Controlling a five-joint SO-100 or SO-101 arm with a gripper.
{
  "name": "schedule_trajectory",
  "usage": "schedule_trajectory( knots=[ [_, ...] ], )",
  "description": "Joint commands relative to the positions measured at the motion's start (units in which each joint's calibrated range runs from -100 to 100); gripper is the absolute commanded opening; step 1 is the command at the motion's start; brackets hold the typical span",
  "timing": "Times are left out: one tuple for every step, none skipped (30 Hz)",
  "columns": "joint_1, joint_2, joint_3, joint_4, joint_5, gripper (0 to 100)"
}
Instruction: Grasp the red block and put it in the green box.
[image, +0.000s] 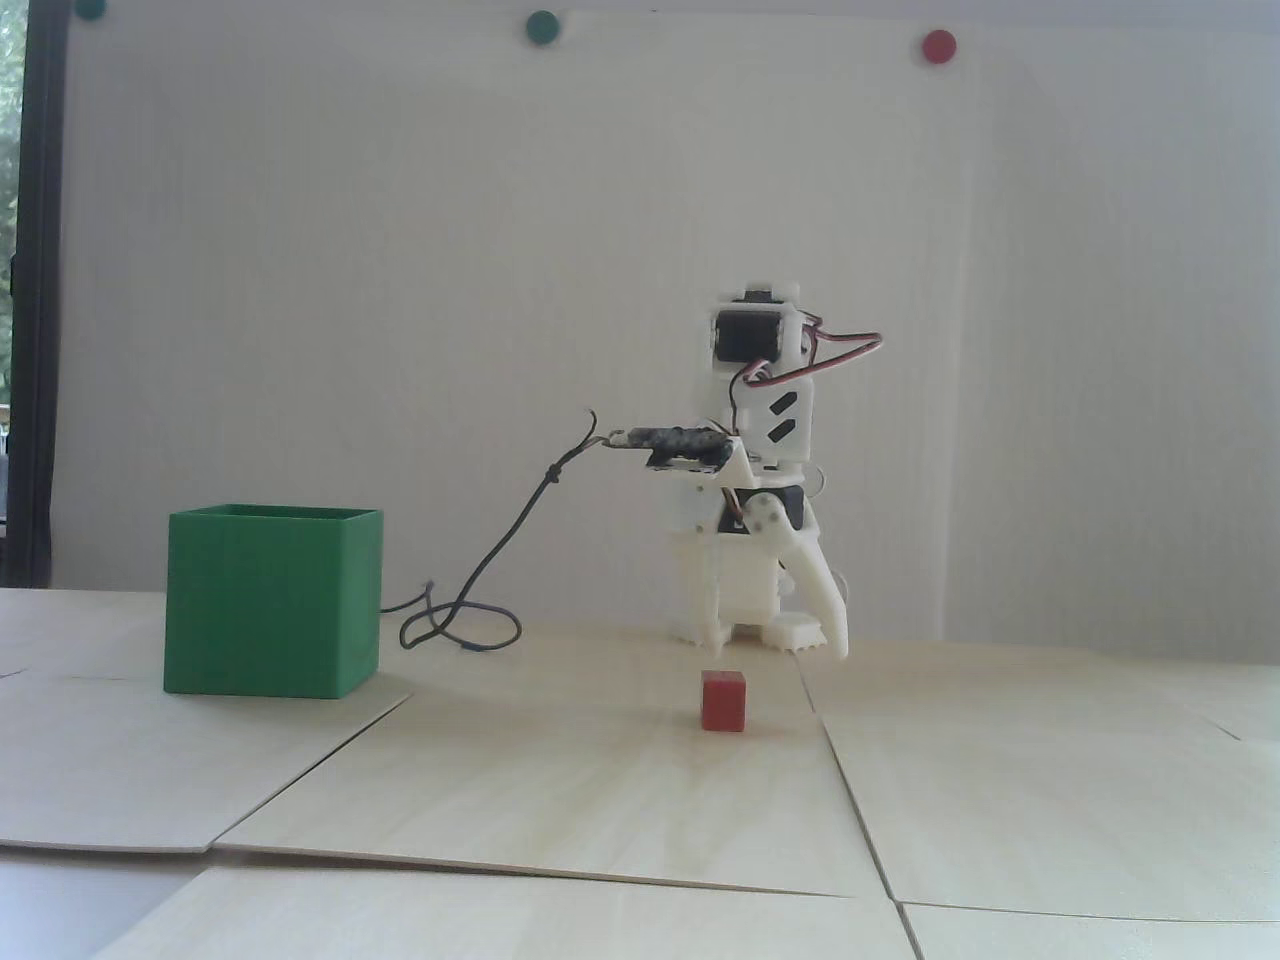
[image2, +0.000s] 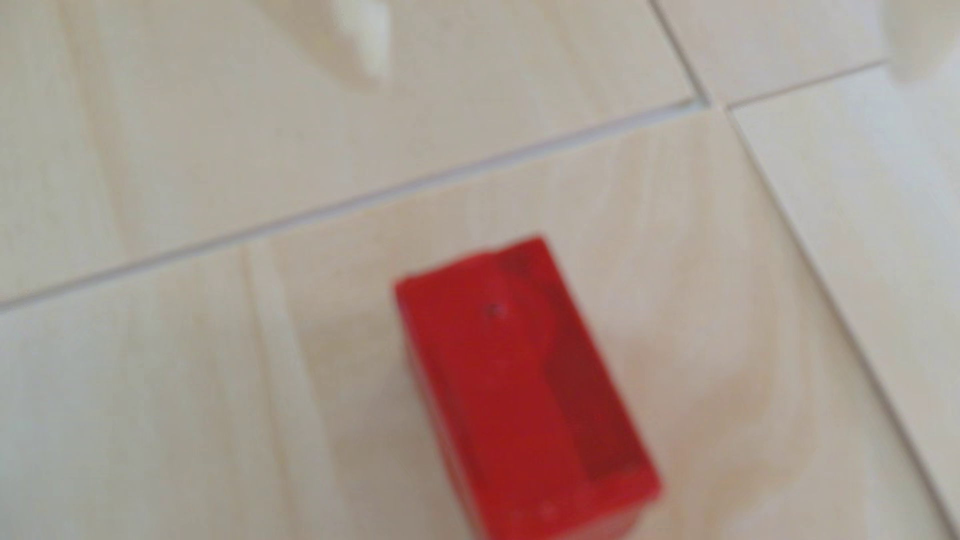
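Note:
The red block (image: 723, 700) rests on the pale wooden table, just right of centre in the fixed view. My white gripper (image: 775, 645) hangs pointing down just behind and slightly above it, open, with nothing between its fingers. The blurred wrist view shows the red block (image2: 519, 394) low in the middle, lying lengthwise. My gripper (image2: 641, 52) shows there only as two pale fingertips (image2: 366, 46) at the top edge, wide apart and clear of the block. The green box (image: 270, 600) stands open-topped on the table, far to the left of the block.
A black cable (image: 470, 600) runs from the arm down to a loop on the table beside the box. Seams (image: 840, 760) divide the wooden panels. Two green magnets (image: 541, 26) and one red magnet (image: 939, 45) sit on the white back wall.

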Motion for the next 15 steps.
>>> schedule_trajectory(
  knots=[
    [-0.7,-6.0,-0.4,-0.3,-0.1,34],
    [-0.8,-6.0,-0.4,-0.3,-0.1,34],
    [-0.9,-5.5,-0.4,-0.3,-0.1,34],
    [-1.3,-4.6,-0.7,-0.3,-0.1,34],
    [-1.5,-2.3,-1.1,-0.3,-0.3,34],
    [-1.5,-1.5,-1.1,-0.3,-0.4,34],
    [-1.5,-0.4,-1.2,-0.3,-0.4,34],
    [-1.5,0.3,-1.2,-0.3,-0.4,34],
    [-1.4,1.2,-1.2,-0.3,-0.4,34],
    [-1.3,1.7,-1.2,-0.8,-0.5,34],
    [-1.2,2.0,-1.2,-2.0,-0.5,34],
    [-1.1,2.3,-1.2,-3.1,-0.5,34],
    [-1.0,2.7,-1.2,-5.4,-0.5,34],
    [-0.9,2.8,-1.2,-6.2,-0.5,34],
    [-0.9,2.9,-1.2,-7.1,-0.5,34]
  ],
)
